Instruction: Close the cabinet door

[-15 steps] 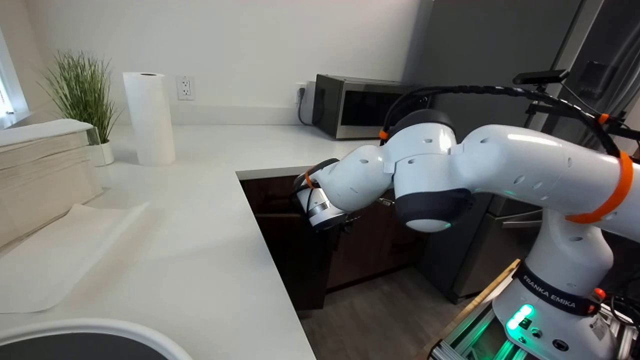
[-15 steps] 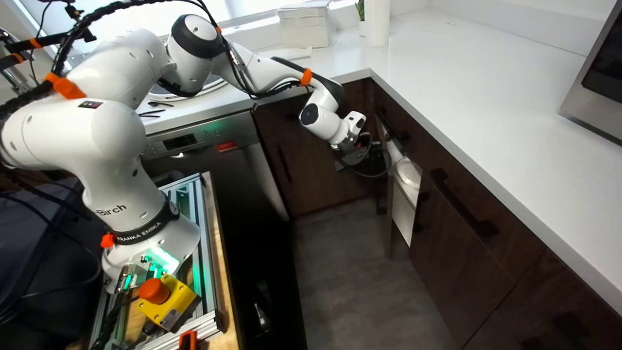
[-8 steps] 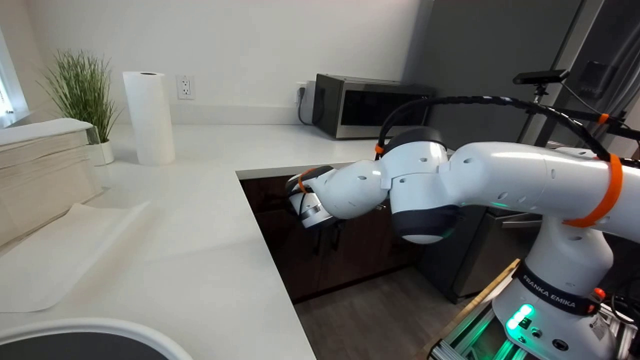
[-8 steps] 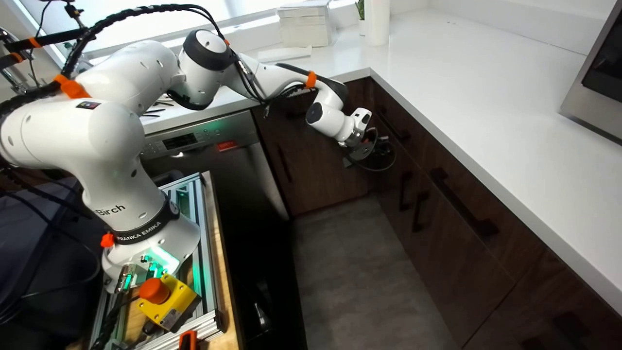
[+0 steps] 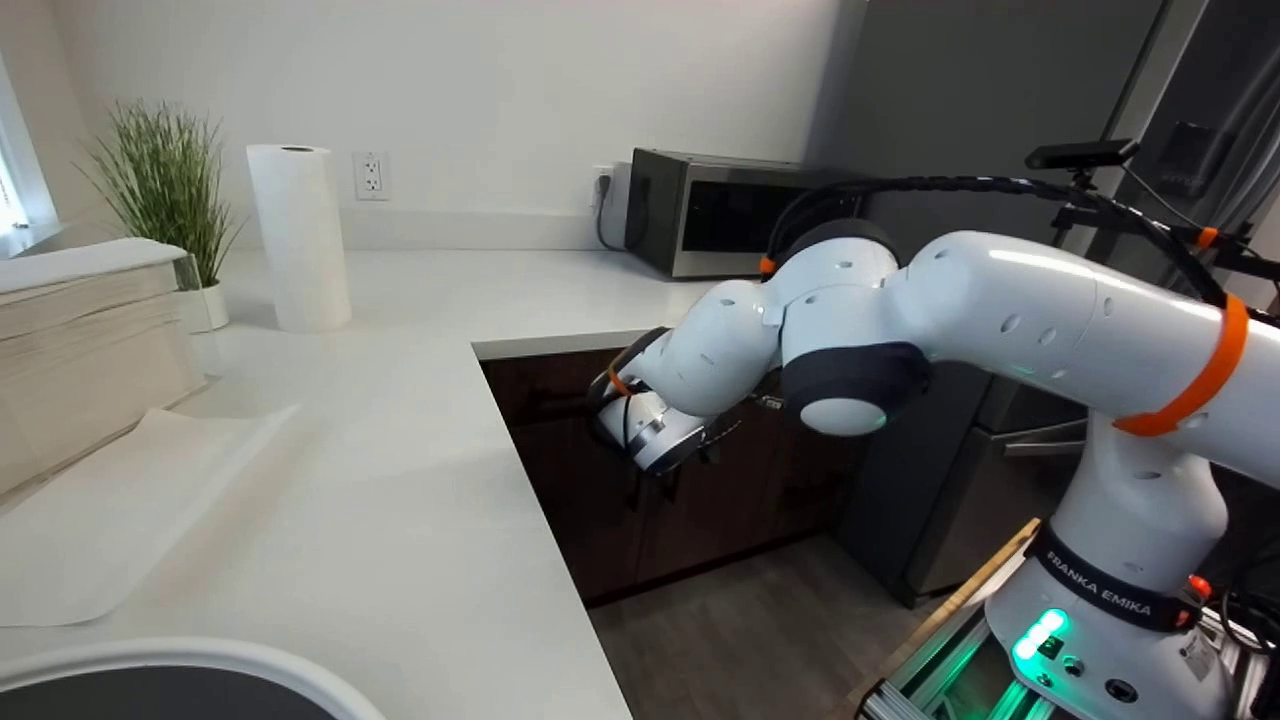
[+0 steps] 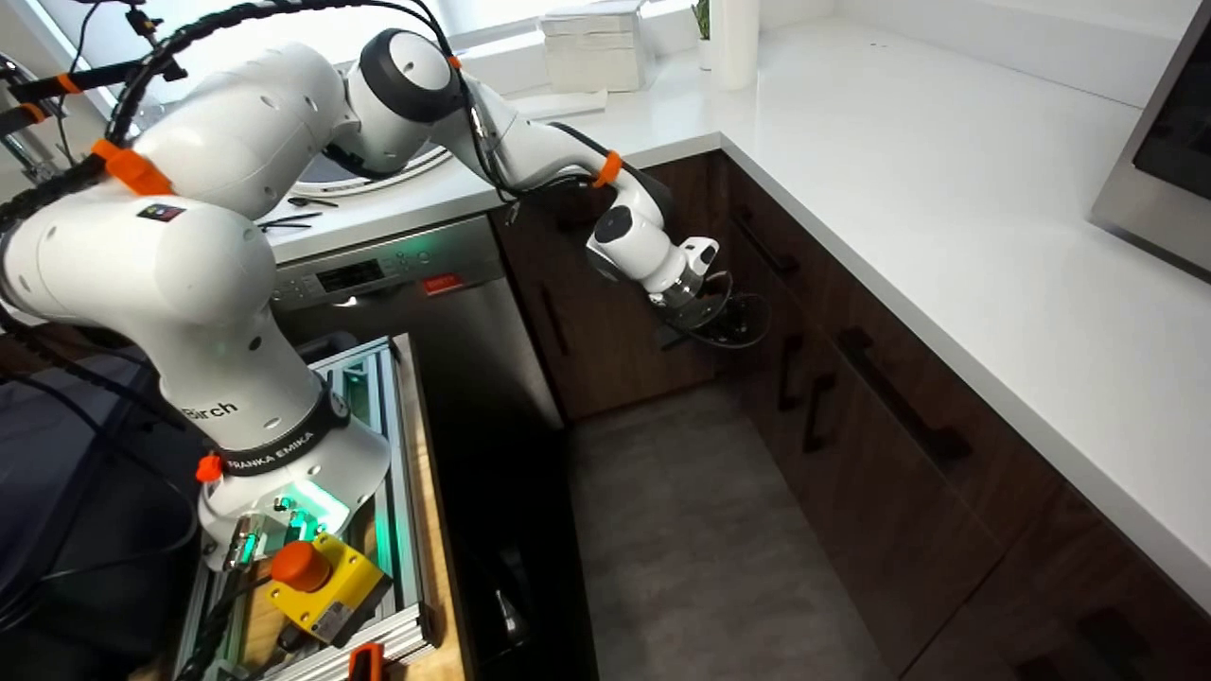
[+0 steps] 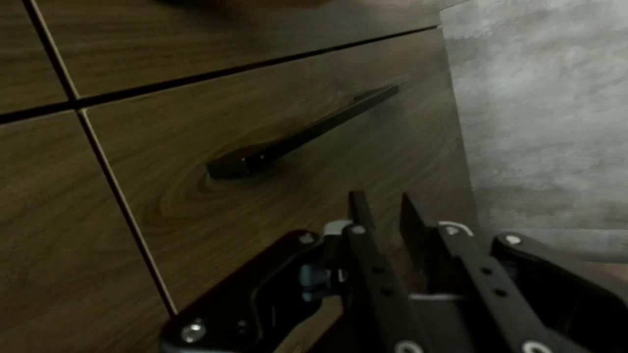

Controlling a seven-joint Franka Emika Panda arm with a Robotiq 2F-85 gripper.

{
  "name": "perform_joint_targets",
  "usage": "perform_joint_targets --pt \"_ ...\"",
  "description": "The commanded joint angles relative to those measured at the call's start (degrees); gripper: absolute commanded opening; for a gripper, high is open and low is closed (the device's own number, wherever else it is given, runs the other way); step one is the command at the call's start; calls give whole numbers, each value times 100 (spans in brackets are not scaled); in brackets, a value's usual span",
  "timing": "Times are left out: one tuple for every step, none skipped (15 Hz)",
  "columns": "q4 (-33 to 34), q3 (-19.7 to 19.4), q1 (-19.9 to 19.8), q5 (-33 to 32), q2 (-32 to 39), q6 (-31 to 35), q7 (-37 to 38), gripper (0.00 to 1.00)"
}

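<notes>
The cabinet door is a dark brown wood panel under the counter by the inner corner. It shows in both exterior views (image 5: pixel 592 520) (image 6: pixel 768 374) and stands shut, flush with the neighbouring fronts. Its slim dark handle (image 6: pixel 789 373) is beside another door's handle (image 6: pixel 817 412). In the wrist view a flat brown door panel (image 7: pixel 186 206) with a slim dark handle (image 7: pixel 314 130) lies ahead of the fingers, with a narrow gap line along its edge. My gripper (image 7: pixel 381 196) is partly open, with nothing between its fingers. It hangs in front of the door (image 6: pixel 743 323), apparently apart from it.
White counter (image 6: pixel 899 170) overhangs the fronts. Drawer handles (image 6: pixel 899 392) stick out to the right. Another dark cabinet front (image 6: pixel 634 331) and a steel dishwasher (image 6: pixel 426 350) stand on the adjoining side. A microwave (image 5: pixel 740 215) sits on the counter; a grey refrigerator (image 5: pixel 940 170) is beyond.
One second ago the door stood open, its white inside showing. By half a second ago it was flush with the cabinet. Since then my gripper has moved slightly down and back from it.
</notes>
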Motion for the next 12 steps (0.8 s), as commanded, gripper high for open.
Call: perform_joint_targets --pt "-1417 569 -532 -1572 -1400 -361 -77 56" --pt "-1708 631 -642 -2008 -1679 -425 4 62" --pt "-2012 710 -765 -2452 -1967 -473 106 69" --pt "-2271 939 -1025 -2895 -2259 -345 162 78" --pt "-2620 629 -783 -3318 -2359 -678 591 85" --pt "-2929 414 -642 -3752 -2544 -961 924 92" --pt "-3249 50 -356 -4193 -2722 -1384 1321 99" --pt "-3567 -386 4 -4642 -2882 -1843 1778 100" --pt "-3824 -837 362 -5093 -3055 -2347 2161 100" --pt "-3940 -1224 628 -5552 -3171 -2851 2518 100" --pt "-4016 -1627 917 -6008 -3270 -3363 2899 100" --pt "-4042 -2006 1175 -6470 -3399 -3893 3304 100"
